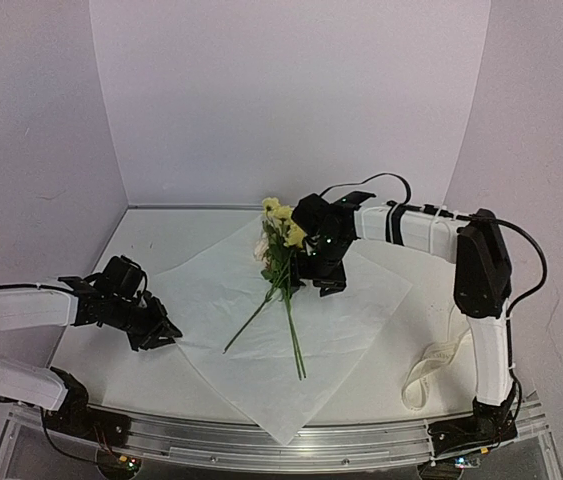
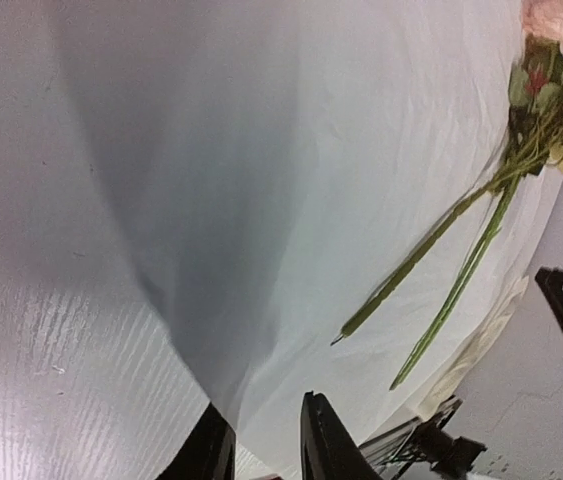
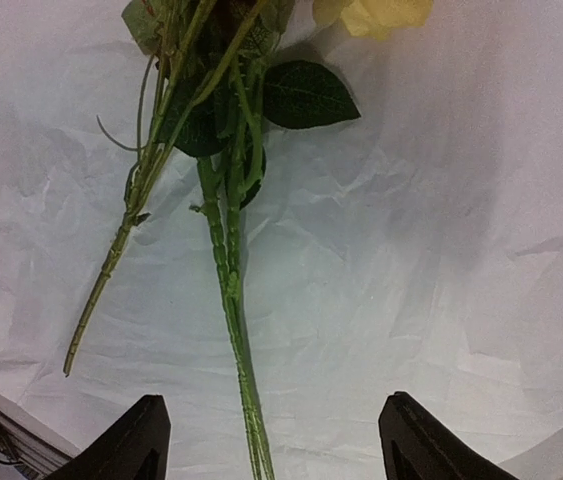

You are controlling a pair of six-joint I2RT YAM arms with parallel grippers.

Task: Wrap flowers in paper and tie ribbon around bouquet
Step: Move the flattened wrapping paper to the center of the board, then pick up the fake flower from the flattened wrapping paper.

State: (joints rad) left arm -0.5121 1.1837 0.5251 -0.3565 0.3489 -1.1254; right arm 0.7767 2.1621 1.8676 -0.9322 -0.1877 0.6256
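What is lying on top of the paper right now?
The flowers, stems toward the near edge; the open right pincer hangs above them. The ribbon lies off the sheet, by the right arm. The paper hides the table beneath it.

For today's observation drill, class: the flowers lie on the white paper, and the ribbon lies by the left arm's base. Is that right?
Not quite: the flowers do lie on the paper, but the ribbon lies by the right arm's base, as the top external view shows.
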